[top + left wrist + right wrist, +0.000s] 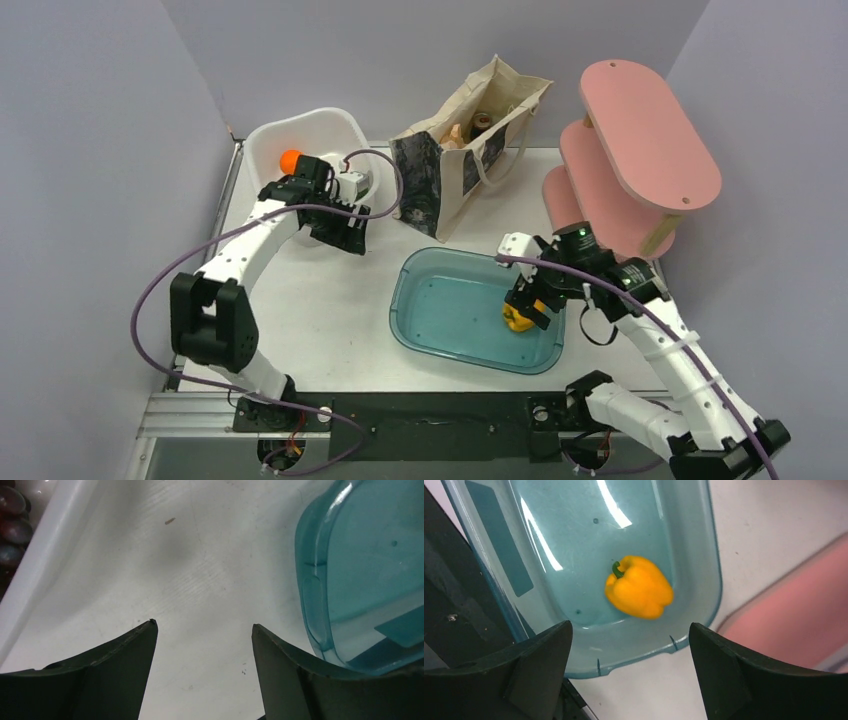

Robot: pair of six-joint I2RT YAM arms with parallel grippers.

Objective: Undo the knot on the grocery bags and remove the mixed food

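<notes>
Just beside left hand (205,626), canvas tote (440,180), standing apart

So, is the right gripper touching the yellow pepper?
Apart. Right wrist view: the yellow pepper lies in the teal tub, clear of the open right gripper.

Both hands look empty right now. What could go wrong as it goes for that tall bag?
The cloth bag stands upright and soft, so a hand reaching in might tip or drag it. The right hand, open over the yellow pepper in the blue tub, sits close to the pink shelf and could bump it when swinging over.
</notes>
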